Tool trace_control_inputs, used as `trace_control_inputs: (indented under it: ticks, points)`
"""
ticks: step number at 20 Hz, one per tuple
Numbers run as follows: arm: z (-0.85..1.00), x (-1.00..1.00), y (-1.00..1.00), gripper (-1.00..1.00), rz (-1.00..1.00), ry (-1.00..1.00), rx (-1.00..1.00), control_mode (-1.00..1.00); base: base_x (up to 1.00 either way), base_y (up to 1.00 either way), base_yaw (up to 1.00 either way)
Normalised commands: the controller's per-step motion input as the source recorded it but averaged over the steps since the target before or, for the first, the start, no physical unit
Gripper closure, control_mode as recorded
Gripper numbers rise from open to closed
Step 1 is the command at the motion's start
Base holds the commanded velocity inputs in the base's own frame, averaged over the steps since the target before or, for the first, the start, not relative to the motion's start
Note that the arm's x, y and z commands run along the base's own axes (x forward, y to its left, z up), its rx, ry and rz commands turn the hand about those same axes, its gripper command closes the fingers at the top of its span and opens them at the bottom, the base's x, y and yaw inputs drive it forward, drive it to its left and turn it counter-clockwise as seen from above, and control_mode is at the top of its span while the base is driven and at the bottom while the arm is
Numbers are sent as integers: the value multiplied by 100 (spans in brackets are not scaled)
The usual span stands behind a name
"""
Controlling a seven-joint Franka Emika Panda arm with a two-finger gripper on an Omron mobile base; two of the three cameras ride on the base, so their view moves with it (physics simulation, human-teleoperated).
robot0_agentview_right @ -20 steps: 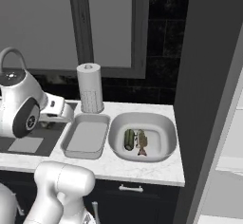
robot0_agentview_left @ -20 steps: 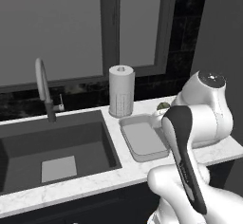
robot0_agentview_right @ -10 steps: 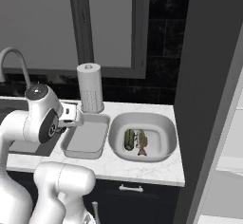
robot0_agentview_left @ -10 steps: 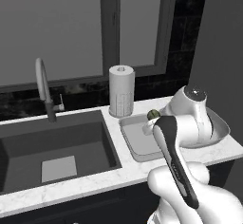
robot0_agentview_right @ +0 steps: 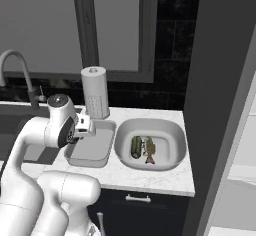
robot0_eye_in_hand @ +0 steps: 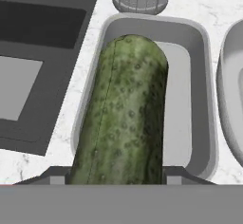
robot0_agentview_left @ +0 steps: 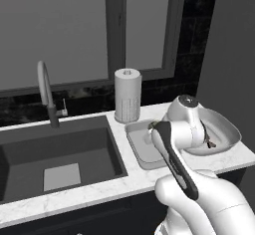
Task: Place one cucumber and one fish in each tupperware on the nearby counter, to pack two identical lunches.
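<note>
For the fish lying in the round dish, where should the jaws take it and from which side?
Probably across the middle of the fish, coming straight down from above. It lies flat on the floor of the round dish, lengthwise beside a cucumber, and the raised rim blocks a sideways approach. Closing across its narrow width needs one jaw in the slim gap next to that cucumber.

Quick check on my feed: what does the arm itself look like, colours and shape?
A glossy white arm of rounded, bulbous links, with dark grey caps and bands at the joints, one a long dark strip. No loose cables show. The gripper has small grey fingertips.
</note>
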Motion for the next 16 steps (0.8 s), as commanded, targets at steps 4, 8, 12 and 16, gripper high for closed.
trace_control_inputs:
  ticks: [4,8,12,16]
  points:
    - [-59,54,0,100,0,0,0,-100,0,0,0]
    - [-55,50,0,100,0,0,0,-100,0,0,0]
    - [-35,37,0,100,0,1,0,-100,0,0,0]
    - [-30,19,0,100,0,2,0,-100,0,0,0]
